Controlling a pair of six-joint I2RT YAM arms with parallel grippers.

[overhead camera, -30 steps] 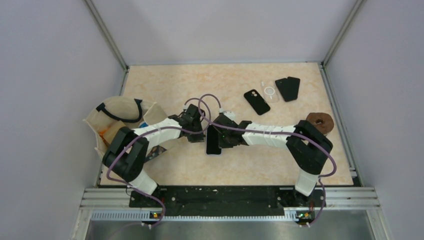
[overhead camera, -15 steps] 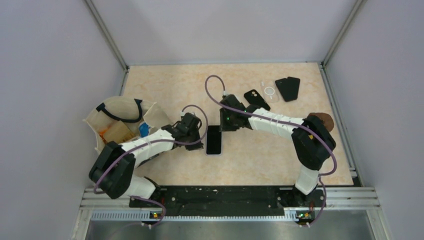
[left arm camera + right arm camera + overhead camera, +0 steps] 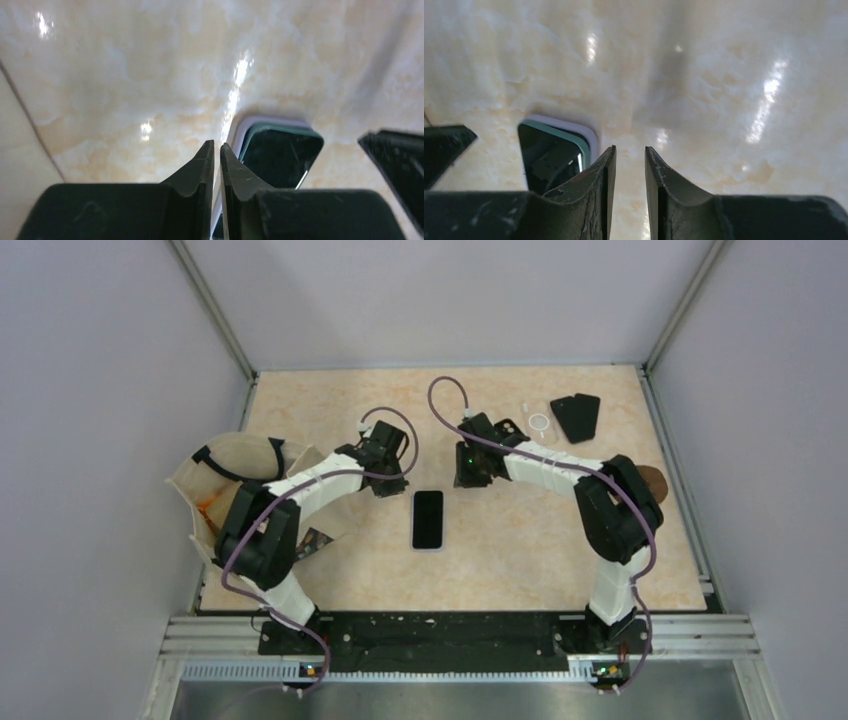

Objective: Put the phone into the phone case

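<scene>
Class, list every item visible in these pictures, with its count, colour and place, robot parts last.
phone: 1, dark screen, table centre, in white case
black cases: 2, far right, side by side
clear case: 1, beside them
camera-cutout case: 1, black, left of clear case, partly hidden
brown ring: 1, right edge
tote bag: 1, beige, left edge
table: 1, beige marble
left gripper: 1, black, barely open, empty
right gripper: 1, black, open, empty

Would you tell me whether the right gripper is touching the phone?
Apart. The top view shows bare table between the right gripper and the phone.
</scene>
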